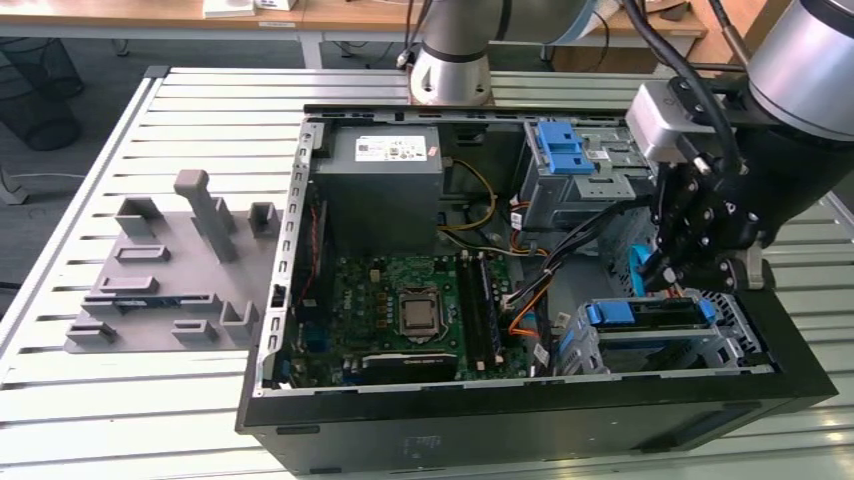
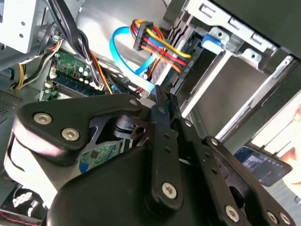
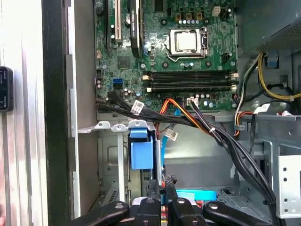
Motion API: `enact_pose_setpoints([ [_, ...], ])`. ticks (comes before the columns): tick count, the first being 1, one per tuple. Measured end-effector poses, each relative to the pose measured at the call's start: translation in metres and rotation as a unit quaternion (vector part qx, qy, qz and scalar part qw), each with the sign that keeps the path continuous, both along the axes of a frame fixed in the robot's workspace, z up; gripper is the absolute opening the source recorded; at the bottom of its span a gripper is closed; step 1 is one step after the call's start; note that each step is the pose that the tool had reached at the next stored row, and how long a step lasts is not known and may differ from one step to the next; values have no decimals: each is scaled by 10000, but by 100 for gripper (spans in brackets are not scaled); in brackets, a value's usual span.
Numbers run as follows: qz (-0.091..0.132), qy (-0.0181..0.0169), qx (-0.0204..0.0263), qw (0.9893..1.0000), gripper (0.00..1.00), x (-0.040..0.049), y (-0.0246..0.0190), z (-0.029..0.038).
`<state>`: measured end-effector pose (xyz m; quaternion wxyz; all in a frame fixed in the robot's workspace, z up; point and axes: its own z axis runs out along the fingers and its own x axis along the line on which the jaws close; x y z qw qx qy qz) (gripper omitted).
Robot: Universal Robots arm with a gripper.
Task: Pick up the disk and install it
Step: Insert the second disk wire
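Note:
The disk [image 1: 617, 313] lies in the lower drive cage [image 1: 731, 330] at the exterior view's right of the open computer case. Its blue carrier end [image 3: 141, 151] shows, and the cage hides most of the silver body. My gripper [image 1: 691, 283] hangs just above that cage, at a light blue flat cable [image 2: 123, 70]. In both wrist views the two black fingers [image 3: 157, 187] come together at their tips. My gripper [image 2: 160, 98] is shut with what looks like the light blue flat cable between the fingers. Its tips [image 3: 163, 181] stand close to the blue carrier end, and whether they touch it I cannot tell.
The case holds a green motherboard [image 1: 414, 300], a grey power supply box [image 1: 387, 160] and an upper cage with a blue latch [image 1: 566, 150]. Black and coloured cable bundles [image 3: 197, 120] cross beside the cage. A grey fixture with pegs [image 1: 174, 270] lies on the slatted table at the exterior view's left.

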<state>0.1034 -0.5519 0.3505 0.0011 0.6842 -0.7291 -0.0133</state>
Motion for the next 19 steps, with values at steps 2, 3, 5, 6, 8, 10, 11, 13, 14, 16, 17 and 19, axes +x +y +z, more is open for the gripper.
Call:
enact_pose_setpoints([
  [2, 0, 1, 3, 10000, 16, 7, -19, -20],
  [3, -1, 1, 5, 10000, 16, 6, -32, -36],
  [5, 0, 1, 12, 10000, 16, 7, -57, -63],
  [6, 0, 1, 20, 10000, 16, 7, -67, -70],
  [8, 0, 1, 27, 10000, 16, 7, -74, -76],
  [10, 0, 2, 39, 10000, 16, 7, -75, -79],
  [11, 0, 2, 92, 10000, 16, 7, -77, -82],
  [13, 0, 1, 183, 9998, 16, 7, -84, -91],
  [14, 0, 1, 186, 9998, 16, 7, -86, -95],
  [16, 0, 1, 185, 9998, 16, 10, -88, -98],
  [17, 0, 2, 185, 9998, 16, 11, -91, -99],
  [19, -2, 2, 183, 9998, 16, 22, -99, -100],
])
